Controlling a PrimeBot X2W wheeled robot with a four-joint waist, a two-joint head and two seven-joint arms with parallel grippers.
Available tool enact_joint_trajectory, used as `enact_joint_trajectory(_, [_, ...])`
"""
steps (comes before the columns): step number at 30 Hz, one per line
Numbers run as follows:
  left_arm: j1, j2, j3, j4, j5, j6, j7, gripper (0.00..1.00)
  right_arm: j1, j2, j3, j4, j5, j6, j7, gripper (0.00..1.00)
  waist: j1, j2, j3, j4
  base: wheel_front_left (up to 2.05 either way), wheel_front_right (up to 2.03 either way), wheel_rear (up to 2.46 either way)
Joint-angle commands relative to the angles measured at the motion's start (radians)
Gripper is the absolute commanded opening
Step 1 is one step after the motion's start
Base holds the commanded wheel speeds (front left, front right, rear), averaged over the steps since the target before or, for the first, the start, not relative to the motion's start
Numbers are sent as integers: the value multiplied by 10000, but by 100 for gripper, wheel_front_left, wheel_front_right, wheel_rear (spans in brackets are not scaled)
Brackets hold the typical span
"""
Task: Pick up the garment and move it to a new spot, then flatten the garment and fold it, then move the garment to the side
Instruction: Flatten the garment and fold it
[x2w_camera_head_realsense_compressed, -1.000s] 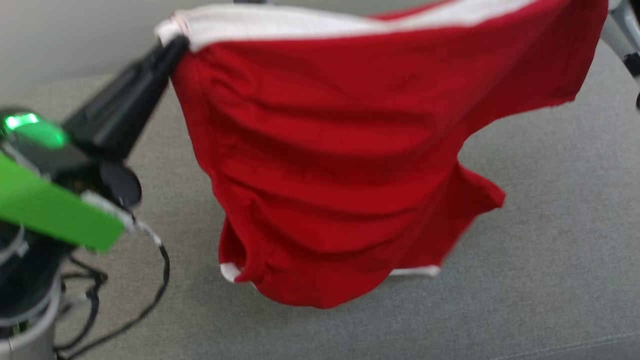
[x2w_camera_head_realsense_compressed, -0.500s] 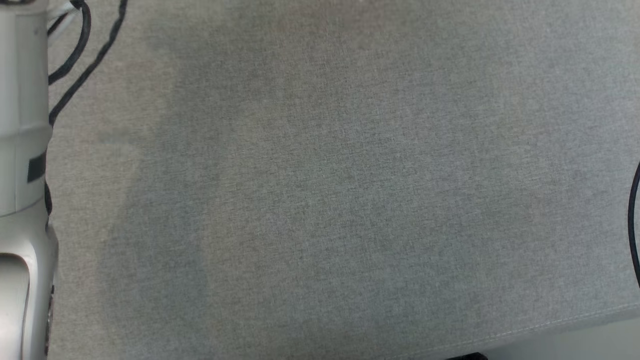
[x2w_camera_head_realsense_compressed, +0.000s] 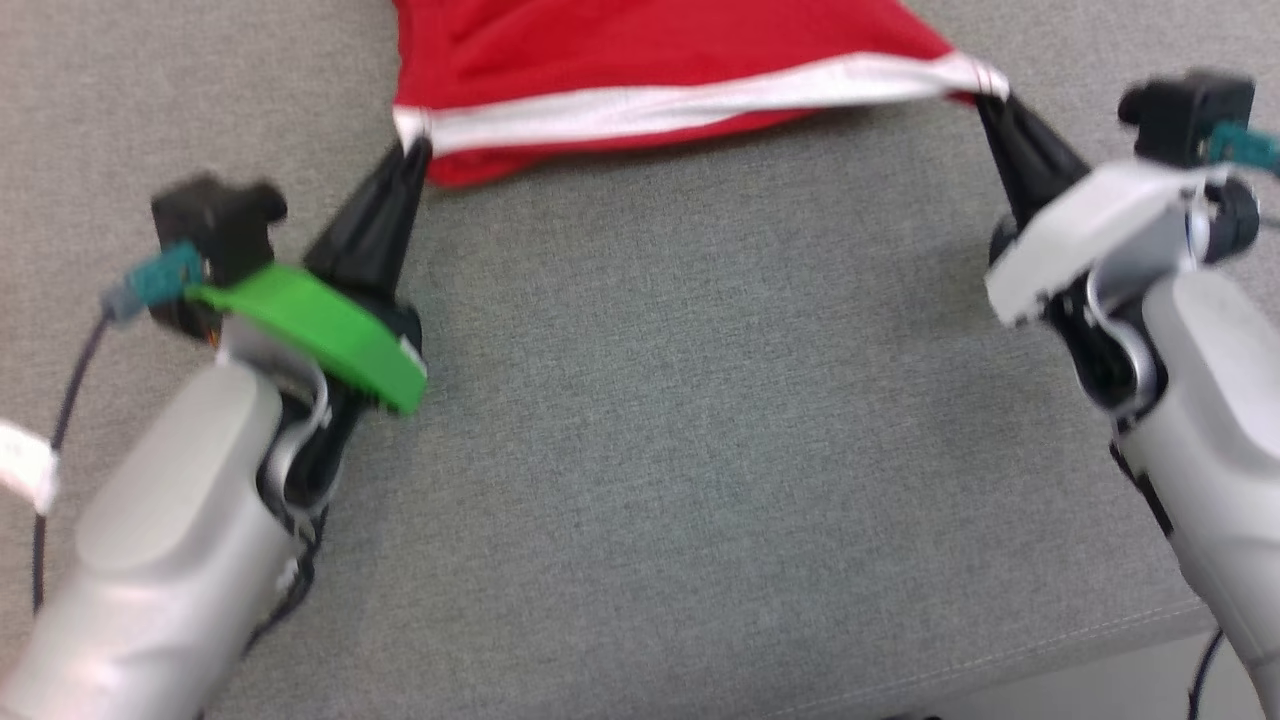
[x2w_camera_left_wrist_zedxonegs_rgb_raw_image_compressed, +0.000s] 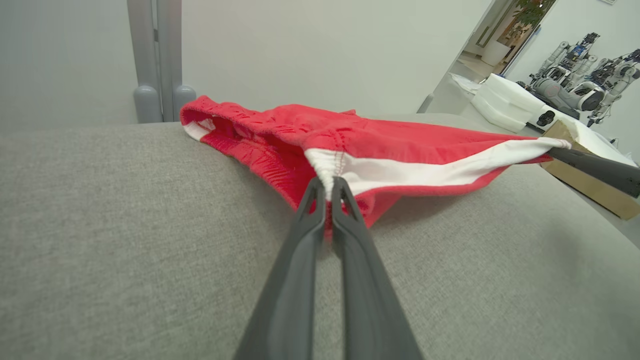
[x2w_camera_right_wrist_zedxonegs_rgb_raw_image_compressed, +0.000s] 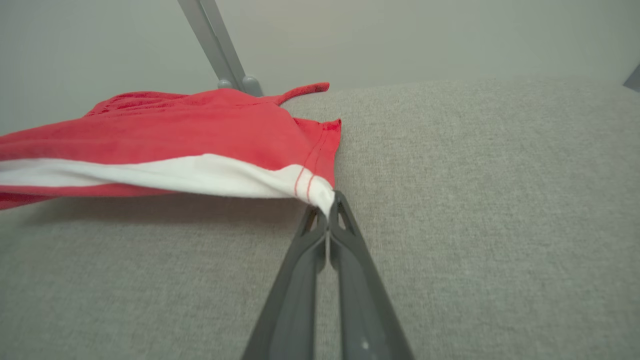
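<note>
Left gripper (x2w_camera_head_realsense_compressed: 415, 152) and right gripper (x2w_camera_head_realsense_compressed: 988, 97) each clamp one end of the white band (x2w_camera_head_realsense_compressed: 700, 100), stretched between them. The red garment (x2w_camera_head_realsense_compressed: 640, 45) trails beyond onto the coarse grey cushion (x2w_camera_head_realsense_compressed: 650, 420). It's soft, thin knit in narrow tips — I'd worry a hard pull slips a corner out or drags creases in.

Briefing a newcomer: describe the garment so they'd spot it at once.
On the grey cushion, toward its far side, the garment lies stretched between the left gripper and right gripper. It is bright red with a white band along the held edge.
</note>
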Motion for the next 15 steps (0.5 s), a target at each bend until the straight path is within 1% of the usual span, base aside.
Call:
enact_joint_trajectory(1, [805,114,-24,-177,-239,-25,-266,0,762,-323,184,-245,253,-16,-215,0,0,0,-896,196,0,0,0])
enact_joint_trajectory(3, [2048,261,-159,-496,-171,-17,-469,0,1988,-833,426,-623,625,-17,-376,0,0,0,-1375,305,0,0,0])
enact_joint_trajectory(5, [3403,110,-117,-913,-272,45,-554,0,3332,-1419,539,-968,985,-19,-498,0,0,0,-1953,498,0,0,0])
enact_joint_trajectory(7, [4855,-110,100,-1427,-380,243,-582,0,4797,-1974,597,-1381,1466,-22,-494,0,0,0,-2554,712,0,0,0])
enact_joint_trajectory(10, [6969,-254,426,-2190,-190,571,-586,0,6895,-2744,456,-2015,1915,-28,-415,0,0,0,-3310,967,0,0,0])
enact_joint_trajectory(12, [7906,-311,430,-2640,-100,689,-591,0,8205,-3103,118,-2467,2165,-30,-459,0,0,0,-3601,1189,0,0,0])
enact_joint_trajectory(15, [8653,-368,683,-3212,1,846,-596,0,9428,-3242,-558,-3272,2487,-31,-456,0,0,0,-3654,1383,0,0,0])
